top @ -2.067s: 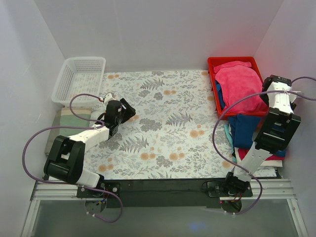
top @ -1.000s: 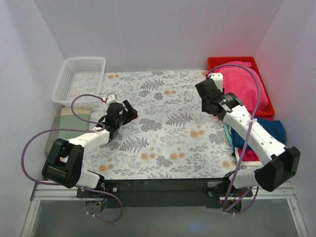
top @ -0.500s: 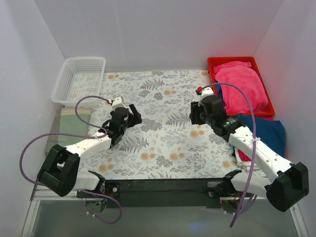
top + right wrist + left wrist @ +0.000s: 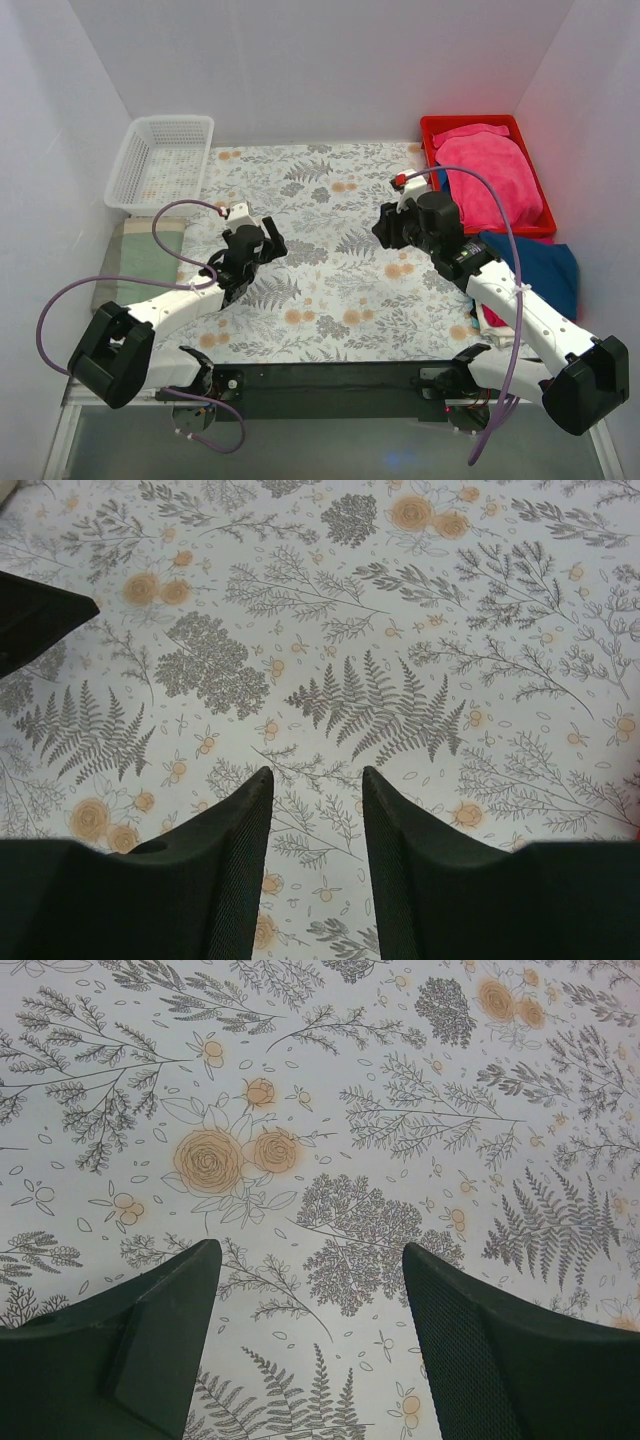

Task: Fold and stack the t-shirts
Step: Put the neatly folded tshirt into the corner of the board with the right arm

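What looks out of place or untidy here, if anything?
The navy shirt lies fairly flat at the right edge of the table, beside the red bin, on a jumble of other cloth. A pink shirt is heaped in the bin. The left end effector and right end effector are open, holding nothing.

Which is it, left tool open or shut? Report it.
Open. In the wrist view the left tool has its two fingers well apart, with only the flowered tablecloth between them and nothing held.
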